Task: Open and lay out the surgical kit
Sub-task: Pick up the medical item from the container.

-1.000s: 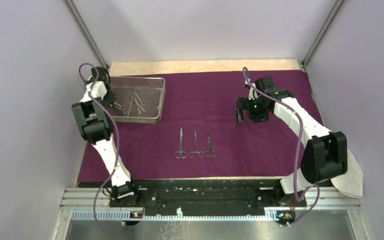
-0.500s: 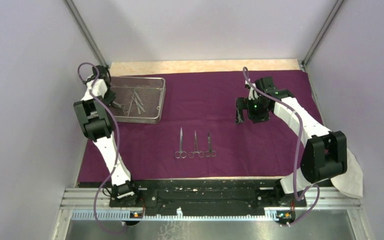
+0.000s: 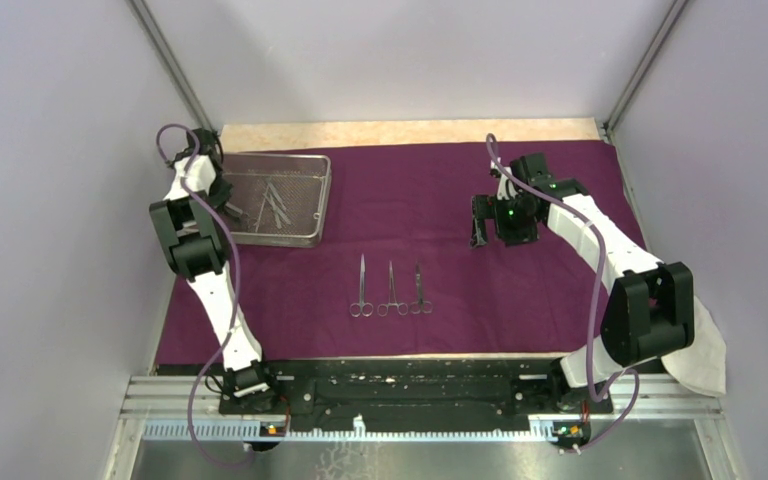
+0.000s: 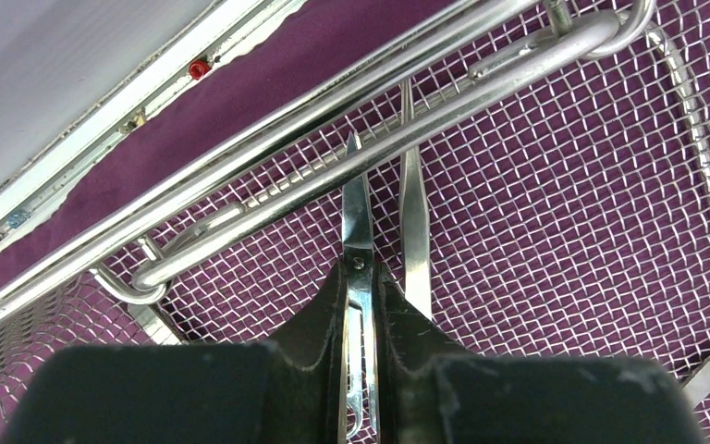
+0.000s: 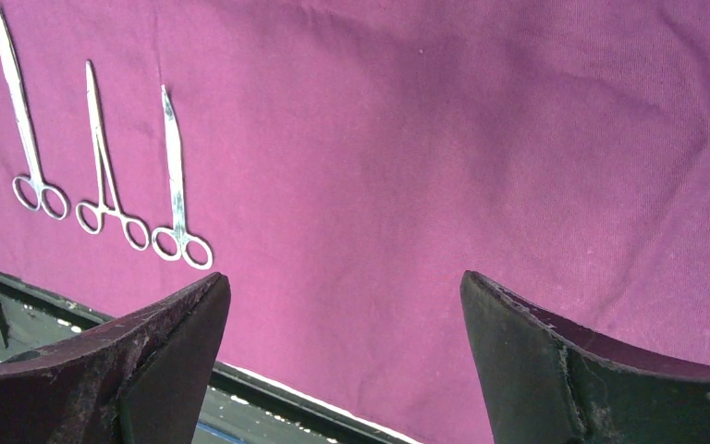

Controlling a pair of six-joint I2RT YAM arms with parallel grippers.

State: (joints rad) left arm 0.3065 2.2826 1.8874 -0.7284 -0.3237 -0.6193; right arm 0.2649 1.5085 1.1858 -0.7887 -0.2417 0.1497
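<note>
Steel scissors (image 4: 359,231) over wire-mesh tray (image 4: 564,213)

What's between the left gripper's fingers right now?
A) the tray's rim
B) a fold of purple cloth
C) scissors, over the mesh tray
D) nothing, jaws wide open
C: in the left wrist view the left gripper has its fingers pressed on either side of the scissors, right at the pivot screw, above the wire-mesh tray.
</note>
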